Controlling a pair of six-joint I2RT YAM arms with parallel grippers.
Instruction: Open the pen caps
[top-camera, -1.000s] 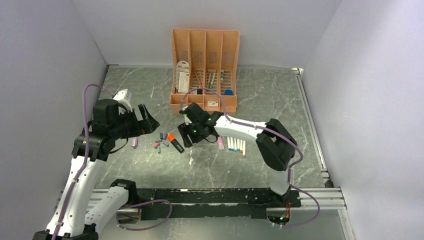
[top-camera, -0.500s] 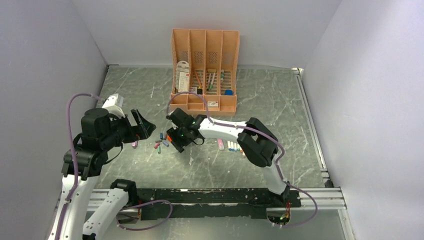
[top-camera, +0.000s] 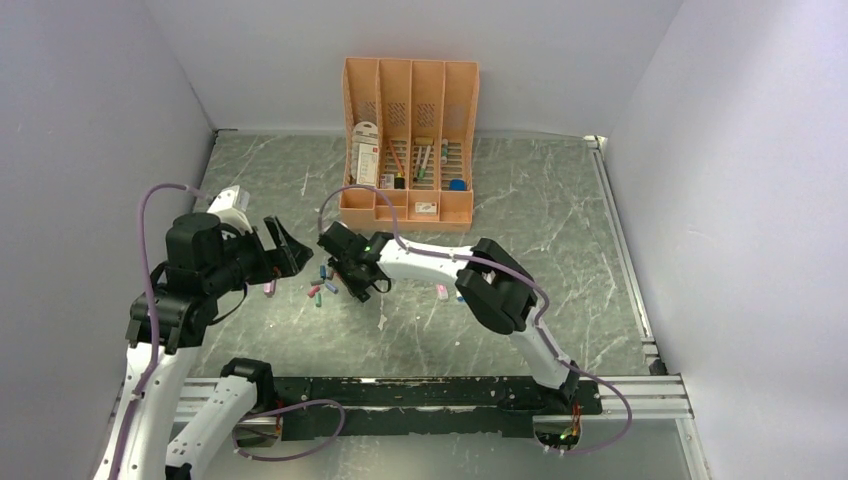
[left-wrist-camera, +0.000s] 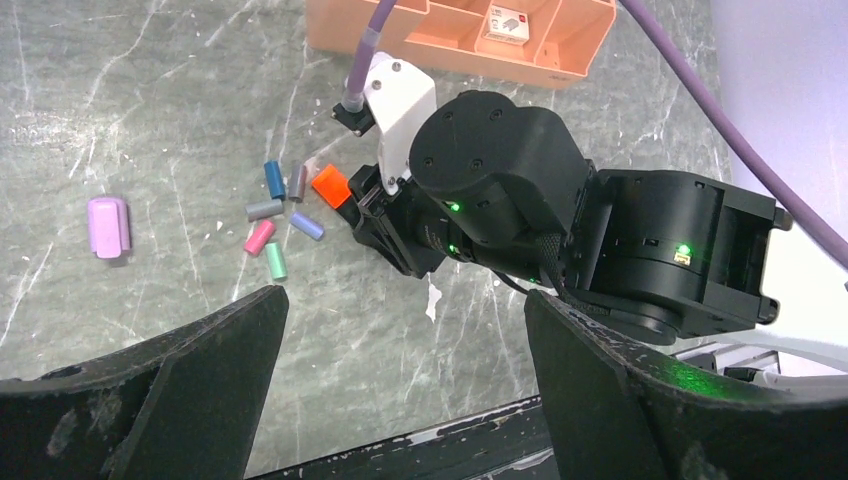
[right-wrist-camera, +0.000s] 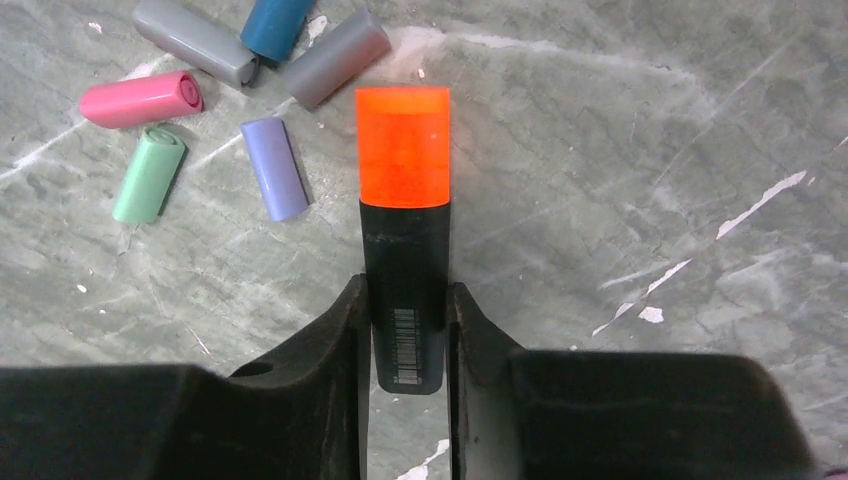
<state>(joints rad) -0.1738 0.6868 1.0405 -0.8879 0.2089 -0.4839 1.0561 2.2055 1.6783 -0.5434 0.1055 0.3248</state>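
Note:
My right gripper (right-wrist-camera: 405, 290) is shut on the black body of a thick highlighter (right-wrist-camera: 405, 250) lying on the table. Its chunky orange cap (right-wrist-camera: 403, 145) is on and points away from me. Several loose caps lie just left of it: pink (right-wrist-camera: 140, 98), green (right-wrist-camera: 148, 174), lilac (right-wrist-camera: 273, 167), grey (right-wrist-camera: 195, 40) and blue (right-wrist-camera: 277, 22). In the top view the right gripper (top-camera: 352, 282) is beside this cap cluster (top-camera: 322, 282). My left gripper (top-camera: 285, 250) is open and empty, held above the table left of the caps. In the left wrist view the orange cap (left-wrist-camera: 329, 185) shows below my open jaws.
A peach desk organizer (top-camera: 408, 150) stands at the back. A chunky pink piece (left-wrist-camera: 108, 225) lies left of the caps. A pink item (top-camera: 441, 291) lies beside my right arm, which hides the markers there. Grey walls enclose both sides.
My right gripper has moved left over the highlighter and now grips its body. My left arm has drawn back slightly to the left and stays open.

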